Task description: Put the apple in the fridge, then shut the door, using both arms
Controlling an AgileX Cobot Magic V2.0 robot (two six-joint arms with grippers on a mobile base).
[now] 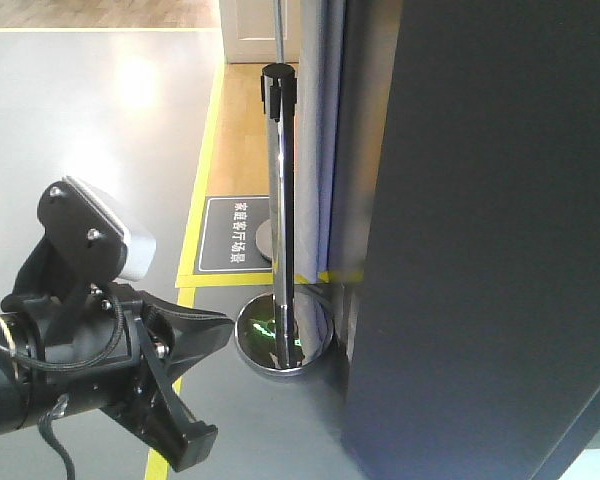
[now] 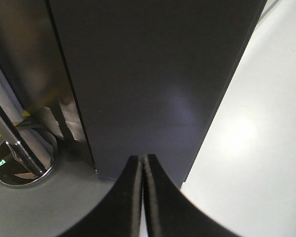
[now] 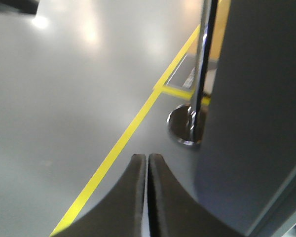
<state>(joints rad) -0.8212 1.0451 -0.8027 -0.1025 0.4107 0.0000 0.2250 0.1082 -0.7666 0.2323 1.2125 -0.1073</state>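
Fridge (image 1: pixel 490 240) fills the right of the front view as a plain dark grey slab, and no white interior or shelf shows, so the door looks shut or nearly so; I cannot pick out its seam. Apple is in no view, so whether it sits inside cannot be told. My guess is the closing step is at or near its end, and the next move calls for a check that the door is flush. Left gripper (image 2: pixel 142 197) has its fingers pressed together, empty, low centre before the grey panel. Right gripper (image 3: pixel 147 197) is likewise closed, empty, over the floor (image 3: pixel 64 98) beside a chrome post (image 3: pixel 203 64).
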